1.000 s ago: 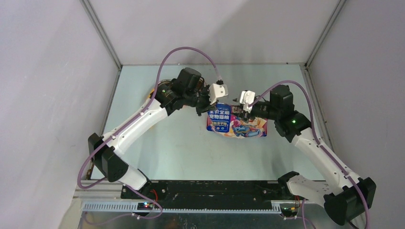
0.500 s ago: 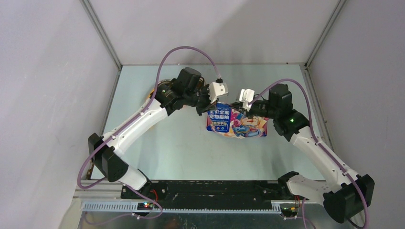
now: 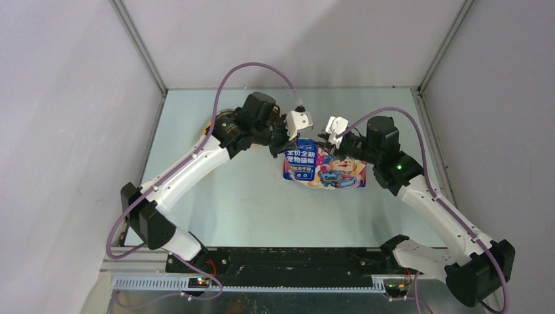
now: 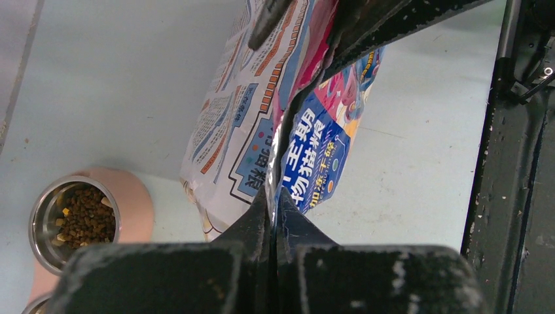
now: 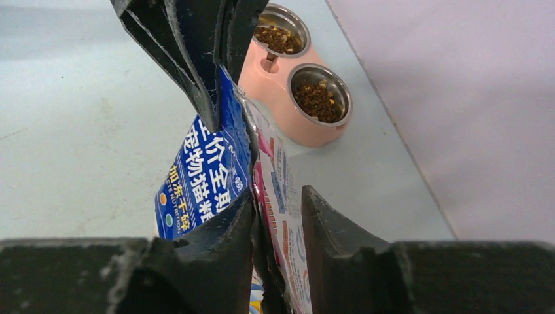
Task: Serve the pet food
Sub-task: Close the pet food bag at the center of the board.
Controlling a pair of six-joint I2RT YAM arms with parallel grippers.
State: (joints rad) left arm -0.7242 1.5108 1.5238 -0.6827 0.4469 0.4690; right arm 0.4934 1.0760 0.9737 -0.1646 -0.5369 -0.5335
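The glossy blue, pink and white cat food bag (image 3: 325, 170) lies mid-table with its top edge lifted. My left gripper (image 4: 273, 196) is shut on that edge of the bag (image 4: 249, 118). My right gripper (image 5: 278, 196) faces it from the other side. Its jaws stand apart with the bag's (image 5: 203, 170) edge between them, lying against the left finger with a gap to the right finger. Brown kibble, the pet food (image 5: 317, 98), fills both steel bowls of the pink feeder (image 5: 288, 114). One filled bowl (image 4: 82, 212) shows in the left wrist view.
In the top view the feeder (image 3: 219, 124) is mostly hidden under my left arm at the back left. Grey walls with metal posts close in the table on three sides. A black rail (image 4: 517, 163) runs along one side of the left wrist view.
My right gripper has shifted slightly toward the back at the bag's top edge. The left arm and the bag have stayed put.
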